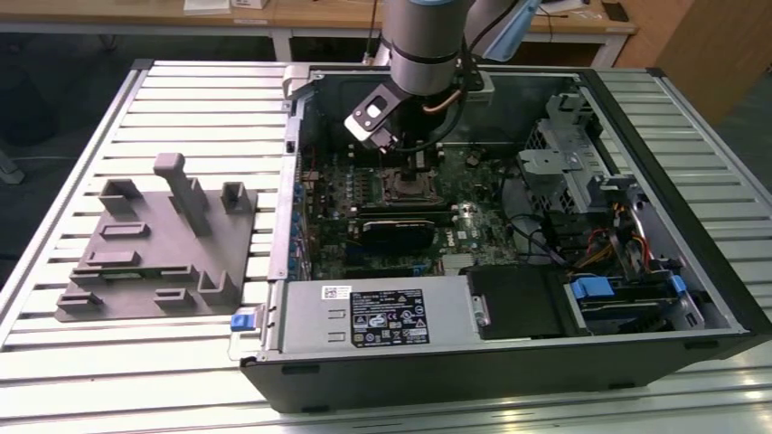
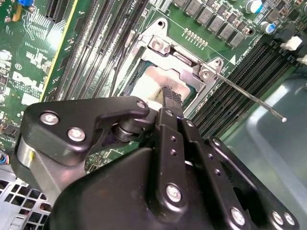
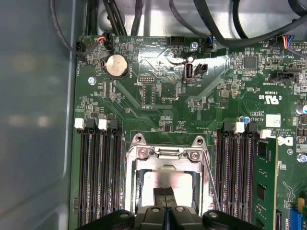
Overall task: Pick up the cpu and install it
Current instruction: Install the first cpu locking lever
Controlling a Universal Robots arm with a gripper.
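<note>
the fingers (image 3: 159, 195) of your gripper (image 3: 163, 194) are closed together, with nothing visible between them. their tips stand right over the cpu (image 3: 168, 179), whose silvery face lies flat inside the socket frame (image 3: 165, 154); whether they touch it, i cannot tell. memory slots (image 3: 98, 177) run on both sides of the socket frame, on the green motherboard (image 3: 158, 96). the grey fixture (image 1: 157, 244) lies well apart from the socket frame, outside the open computer case (image 1: 483, 371).

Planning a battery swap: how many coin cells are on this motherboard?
1. The coin cell sits on the motherboard near the grey case wall. The gripper may hide others.
</note>
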